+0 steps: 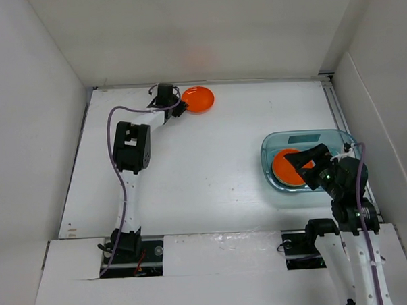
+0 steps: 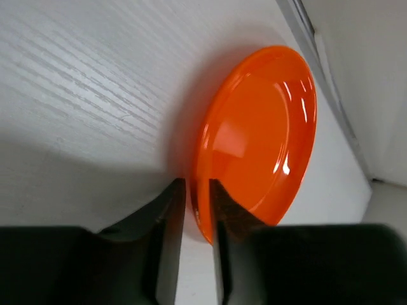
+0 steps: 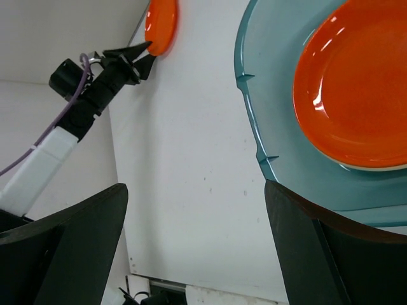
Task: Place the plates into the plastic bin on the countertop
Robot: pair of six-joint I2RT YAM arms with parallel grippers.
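Observation:
An orange plate (image 1: 198, 99) lies about midway along the countertop (image 1: 204, 166), near the back wall. My left gripper (image 1: 179, 107) is shut on its near rim; in the left wrist view the two fingers (image 2: 170, 216) stand on either side of the rim of the plate (image 2: 261, 140), which is tilted. A second orange plate (image 1: 285, 168) lies in the blue-teal plastic bin (image 1: 304, 135) on the right, on a cream plate edge (image 3: 375, 168). My right gripper (image 3: 197, 216) hangs wide open and empty above the left part of the bin. The other plates are hidden.
White walls enclose the countertop on three sides. A metal rail (image 1: 338, 109) runs along the right wall next to the bin. The left arm (image 1: 132, 149) stretches over the left side. In the right wrist view the left gripper (image 3: 143, 54) and its plate (image 3: 160, 25) show far off.

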